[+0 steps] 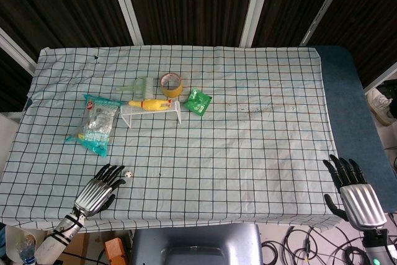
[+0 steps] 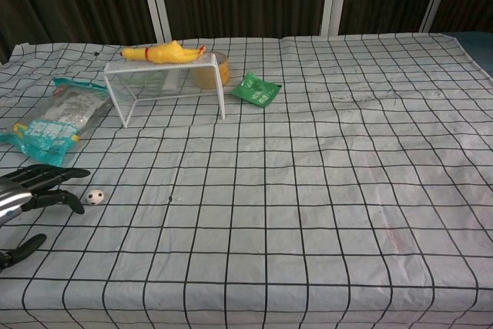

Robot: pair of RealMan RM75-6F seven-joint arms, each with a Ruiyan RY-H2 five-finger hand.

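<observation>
The left hand point(image 1: 98, 192) lies released, fingers spread, its tips just short of the small ball point(image 1: 128, 174) at its 1 o'clock. The ball is round, so no long axis or pointing shows. The right hand point(image 1: 353, 190) rests released, well apart at 3 o'clock, by the cloth point(image 1: 260, 153) edge.

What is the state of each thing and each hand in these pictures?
left hand: open, fingers apart, beside the small ball
right hand: open, holds nothing
small ball: loose on the cloth
toy chicken: lying on the goal
goal: upright
snack bag: lying flat
tape roll: lying flat
green packet: lying flat
</observation>
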